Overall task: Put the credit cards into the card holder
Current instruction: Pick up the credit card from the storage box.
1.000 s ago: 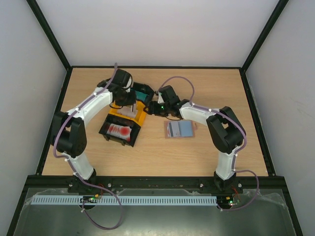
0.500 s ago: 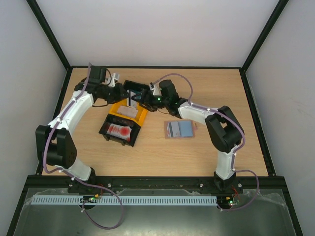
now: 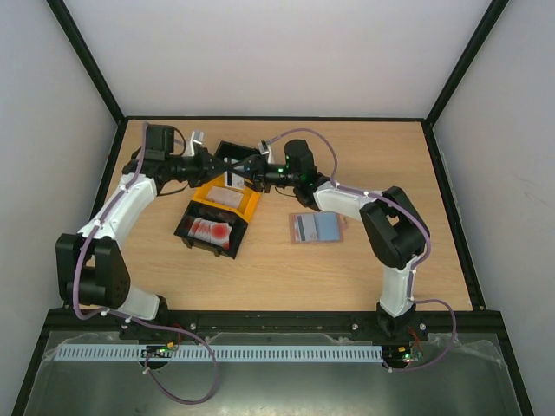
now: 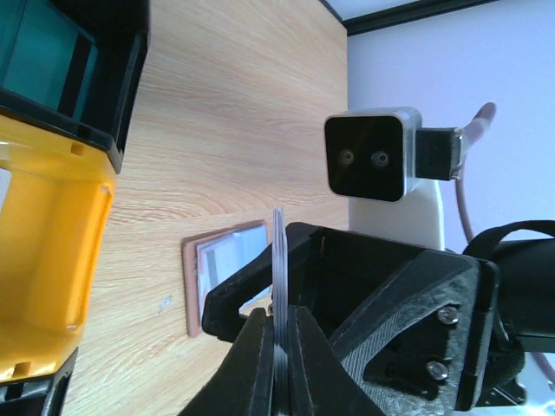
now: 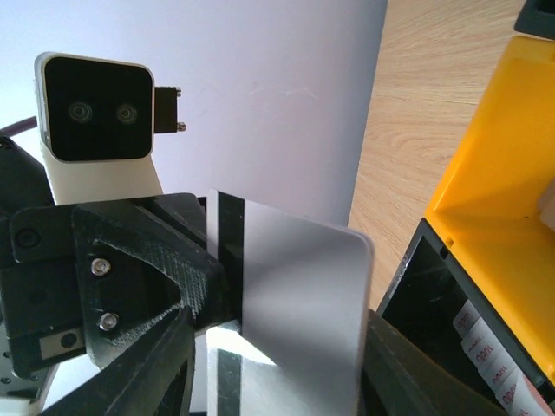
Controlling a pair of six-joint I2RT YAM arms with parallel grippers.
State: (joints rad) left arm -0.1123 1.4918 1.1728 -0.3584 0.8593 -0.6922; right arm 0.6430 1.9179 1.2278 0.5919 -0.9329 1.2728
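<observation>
My left jaws pinched a credit card [image 5: 295,303] above the yellow tray [image 5: 503,156] near the desk's far edge, right jaws open astride it. I'd close squarely before releasing; card holder [image 3: 317,228] lay mid-desk

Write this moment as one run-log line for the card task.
left hand: shut on credit card | right hand: open around it, contact unclear | card holder: untouched
</observation>
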